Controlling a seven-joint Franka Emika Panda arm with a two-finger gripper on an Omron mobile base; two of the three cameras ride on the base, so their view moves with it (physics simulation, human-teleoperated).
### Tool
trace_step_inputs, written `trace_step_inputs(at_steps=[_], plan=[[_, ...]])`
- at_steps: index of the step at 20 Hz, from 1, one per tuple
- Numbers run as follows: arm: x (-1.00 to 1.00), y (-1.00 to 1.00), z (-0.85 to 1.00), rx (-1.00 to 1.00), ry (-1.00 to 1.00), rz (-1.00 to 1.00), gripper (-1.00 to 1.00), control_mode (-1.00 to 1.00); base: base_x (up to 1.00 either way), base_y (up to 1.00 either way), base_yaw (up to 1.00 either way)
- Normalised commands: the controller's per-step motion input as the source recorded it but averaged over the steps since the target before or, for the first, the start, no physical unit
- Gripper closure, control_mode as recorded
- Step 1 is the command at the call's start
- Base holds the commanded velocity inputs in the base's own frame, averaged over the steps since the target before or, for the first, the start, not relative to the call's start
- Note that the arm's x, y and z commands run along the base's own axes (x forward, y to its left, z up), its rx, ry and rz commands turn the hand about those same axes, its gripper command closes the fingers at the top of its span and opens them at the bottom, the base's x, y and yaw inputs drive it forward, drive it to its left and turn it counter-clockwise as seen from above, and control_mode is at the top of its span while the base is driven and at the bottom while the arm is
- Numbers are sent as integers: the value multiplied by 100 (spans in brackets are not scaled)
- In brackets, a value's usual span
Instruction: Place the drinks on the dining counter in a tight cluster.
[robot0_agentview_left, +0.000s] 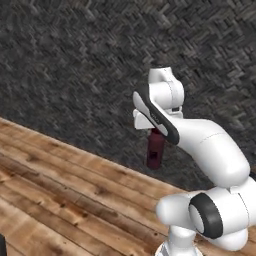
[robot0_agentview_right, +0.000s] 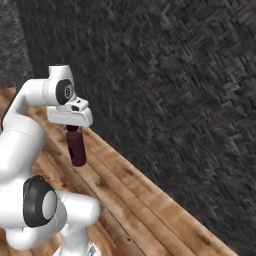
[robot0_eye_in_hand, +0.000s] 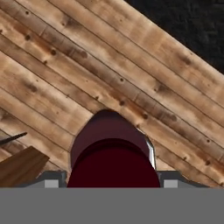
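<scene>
Jaws clamped on the maroon bottle (robot0_agentview_left: 155, 150), carried above the wood floor (robot0_agentview_left: 60, 190) by the dark wall (robot0_agentview_left: 75, 65). No tabletop nearby, so nothing's clustered yet.

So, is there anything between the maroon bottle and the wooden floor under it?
Nothing: the maroon bottle hangs from the gripper over bare wooden floor, seen in both base views.
</scene>
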Motion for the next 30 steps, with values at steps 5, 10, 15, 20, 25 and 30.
trace_step_inputs(at_steps=[5,10,15,20,25,30], plan=[[0,0,0,0,0,0,100,100,79,2,37],[0,0,0,0,0,0,100,100,78,1,39],[0,0,0,0,0,0,100,100,76,1,40],[0,0,0,0,0,0,100,100,78,2,37],[0,0,0,0,0,0,100,100,80,4,33],[0,0,0,0,0,0,100,100,82,6,31]])
